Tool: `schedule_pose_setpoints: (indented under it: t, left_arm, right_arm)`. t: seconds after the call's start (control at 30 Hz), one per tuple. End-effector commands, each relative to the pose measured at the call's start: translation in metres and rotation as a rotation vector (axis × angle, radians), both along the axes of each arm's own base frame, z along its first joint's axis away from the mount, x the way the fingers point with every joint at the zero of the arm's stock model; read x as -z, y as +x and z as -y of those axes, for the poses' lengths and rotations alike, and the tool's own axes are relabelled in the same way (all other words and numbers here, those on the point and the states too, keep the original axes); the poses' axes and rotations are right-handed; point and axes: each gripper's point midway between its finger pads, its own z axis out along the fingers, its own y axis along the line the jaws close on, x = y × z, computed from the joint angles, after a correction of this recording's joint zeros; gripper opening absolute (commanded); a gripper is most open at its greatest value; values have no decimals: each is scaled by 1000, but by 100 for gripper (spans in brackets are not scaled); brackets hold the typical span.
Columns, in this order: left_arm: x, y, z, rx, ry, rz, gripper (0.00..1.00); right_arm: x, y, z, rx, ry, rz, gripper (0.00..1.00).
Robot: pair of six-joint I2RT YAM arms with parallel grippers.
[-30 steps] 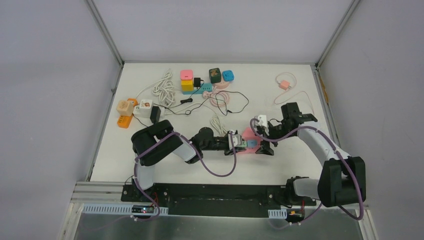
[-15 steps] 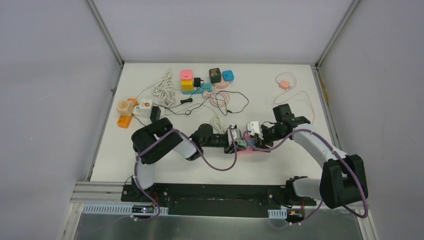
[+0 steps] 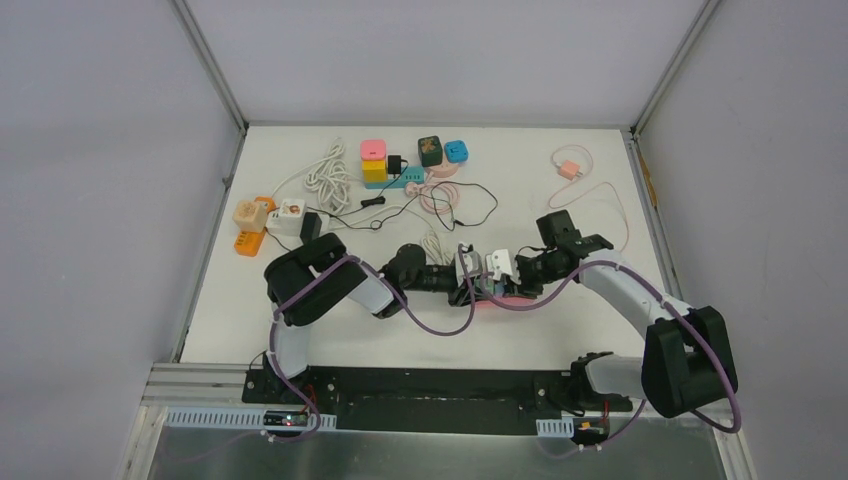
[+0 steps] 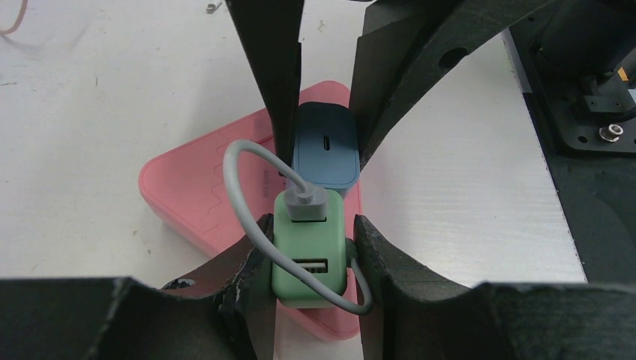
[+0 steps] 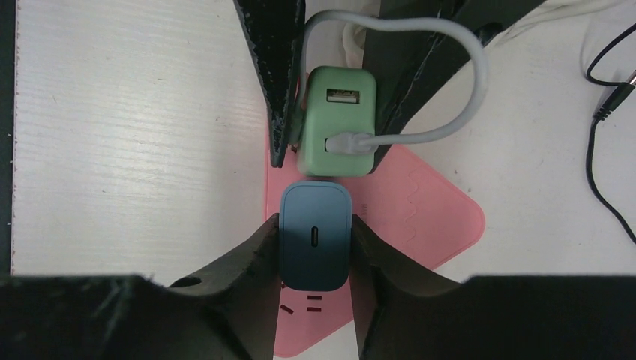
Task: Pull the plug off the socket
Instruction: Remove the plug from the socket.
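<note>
One pink socket (image 4: 202,187), one green plug (image 4: 309,259) clamped in left gripper (image 4: 313,232), one blue plug (image 5: 315,236) clamped in right gripper (image 5: 315,225)

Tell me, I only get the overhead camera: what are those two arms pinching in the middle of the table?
Observer: The left end effector is clamped on a green plug that stands on a pink socket block.
Operator: And the other arm?
Observer: The right end effector has its fingers on both sides of a blue plug, right beside the green one on the same block.
Operator: Is anything connected to those plugs?
Observer: A grey cable is plugged into one port of the green plug.
</note>
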Motion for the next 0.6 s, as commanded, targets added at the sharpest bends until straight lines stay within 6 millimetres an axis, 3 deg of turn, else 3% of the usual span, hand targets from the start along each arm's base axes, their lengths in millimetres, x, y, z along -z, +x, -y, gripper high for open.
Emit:
schedule_pose_setpoints:
  t: [0.0, 0.13, 0.23, 0.57]
  left_arm:
    - [-8, 3, 3, 29, -33, -13, 0]
    - [-8, 2, 3, 34, -31, -14, 0]
    - [-7, 1, 3, 47, -25, -13, 0]
    - [-1, -8, 4, 112, -15, 0, 0]
  right_arm:
    - [1, 4, -5, -37, -10, 43, 34]
    - [2, 2, -5, -45, -17, 37, 20]
    - [-2, 3, -6, -34, -14, 22, 0]
    - [-14, 3, -14, 65, 50, -203, 0]
